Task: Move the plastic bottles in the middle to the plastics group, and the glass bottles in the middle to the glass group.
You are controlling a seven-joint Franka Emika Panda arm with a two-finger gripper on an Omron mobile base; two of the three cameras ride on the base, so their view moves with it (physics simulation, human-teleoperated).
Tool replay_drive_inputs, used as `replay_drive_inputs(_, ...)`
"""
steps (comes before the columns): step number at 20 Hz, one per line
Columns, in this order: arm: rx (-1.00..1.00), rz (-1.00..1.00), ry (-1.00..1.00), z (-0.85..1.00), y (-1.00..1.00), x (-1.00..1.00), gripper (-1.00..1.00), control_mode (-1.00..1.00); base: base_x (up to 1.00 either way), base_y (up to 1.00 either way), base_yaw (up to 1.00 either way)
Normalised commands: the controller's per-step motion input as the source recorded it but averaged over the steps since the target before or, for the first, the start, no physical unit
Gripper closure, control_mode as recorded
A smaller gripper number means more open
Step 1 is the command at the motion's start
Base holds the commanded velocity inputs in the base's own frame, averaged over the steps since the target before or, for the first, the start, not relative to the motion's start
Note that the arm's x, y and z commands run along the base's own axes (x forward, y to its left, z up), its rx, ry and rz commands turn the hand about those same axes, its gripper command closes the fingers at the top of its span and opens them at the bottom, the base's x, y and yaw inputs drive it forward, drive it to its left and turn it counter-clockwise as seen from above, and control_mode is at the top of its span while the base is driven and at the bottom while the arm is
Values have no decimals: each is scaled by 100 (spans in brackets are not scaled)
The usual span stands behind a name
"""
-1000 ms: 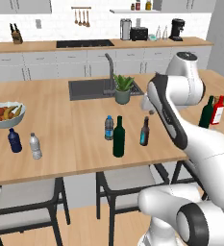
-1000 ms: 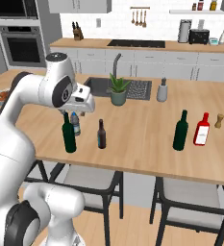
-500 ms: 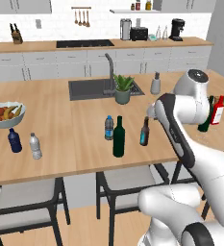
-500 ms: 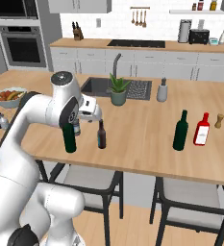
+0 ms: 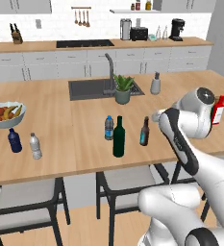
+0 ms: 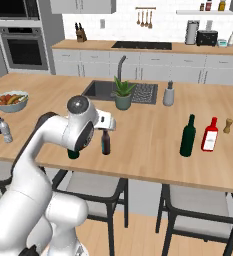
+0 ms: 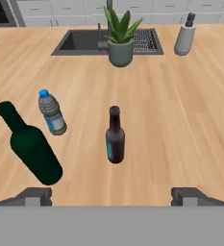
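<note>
Gripper point(image 7: 111, 197) wide open, holding nothing; fingertips point(image 7: 34, 196) spread far apart at the bottom of the hand view, hovering above the wooden island counter point(image 5: 75, 144).

Brown bottle with bluish label point(image 7: 115, 137) upright, centred between the two tips and just ahead of them, not touching. In the left base view it point(image 5: 144, 131) stands just left of the arm's forearm; in the right base view it point(image 6: 105, 142) sits right below the hand.

Tall dark green wine bottle point(image 7: 29, 144) to the left of the brown one, near the left tip, apart from it; upright point(image 5: 118, 137) in the left base view. Small clear water bottle with blue cap point(image 7: 52, 113) just beyond the green one, also left of the gripper line point(image 5: 109, 128).

Plastics group at the counter's left end: navy bottle point(image 5: 14, 140) and silvery-clear bottle point(image 5: 35, 146), side by side near a fruit bowl point(image 5: 6, 115). Well apart from the gripper.

Glass group at the right end: green wine bottle point(image 6: 188, 136) and red bottle with white label point(image 6: 209, 134), close together.

Farther back: potted plant point(image 7: 120, 36) at the sink point(image 5: 87, 89) edge, grey shaker point(image 7: 184, 34) to its right.
</note>
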Motion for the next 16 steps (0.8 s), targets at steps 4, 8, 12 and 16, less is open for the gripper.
replay_drive_inputs(4,2,0,-4,-11,-20,61,-100,-100,0,0,0)
replay_drive_inputs(8,3,0,-1,-1,-6,64,-100,-100,0,0,0)
replay_drive_inputs(12,0,0,0,-1,0,62,-100,-100,0,0,0)
replay_drive_inputs(16,0,0,0,-22,0,45,-100,-100,0,0,0)
